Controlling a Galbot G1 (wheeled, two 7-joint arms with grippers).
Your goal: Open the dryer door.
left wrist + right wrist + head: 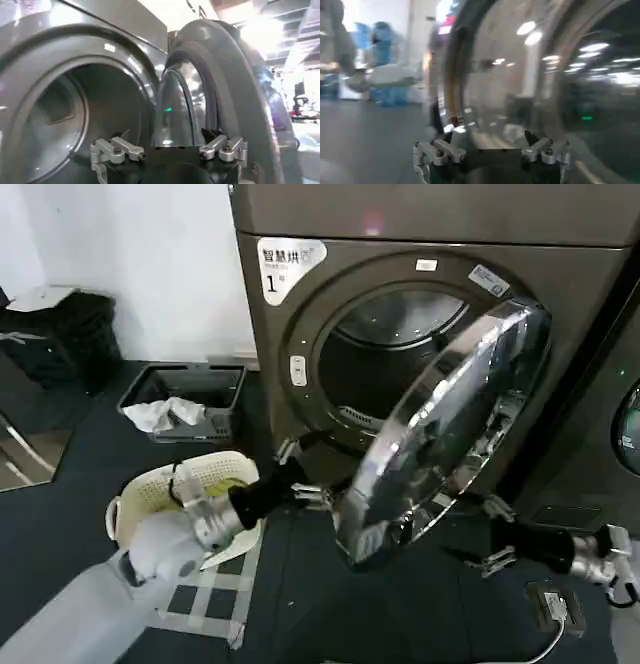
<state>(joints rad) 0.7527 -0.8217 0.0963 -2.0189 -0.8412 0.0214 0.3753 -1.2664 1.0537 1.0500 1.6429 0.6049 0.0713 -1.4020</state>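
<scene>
The dryer door (450,434) stands swung partway out from the machine, its chrome rim and dark glass tilted, and the drum opening (385,359) shows behind it. My left gripper (322,481) is at the door's lower free edge, on the drum side, open with nothing between its fingers. In the left wrist view this gripper (170,144) faces the door's inner side (200,95). Low on the door's outer side, my right gripper (468,534) is open. Seen from the right wrist, it (490,145) sits close to the curved glass (545,75).
A white laundry basket (215,479) stands on the floor under my left arm. A dark bin with a cloth (190,399) is by the wall. The neighbouring machine (625,424) is at the right. A small white device with a cable (555,604) lies on the floor.
</scene>
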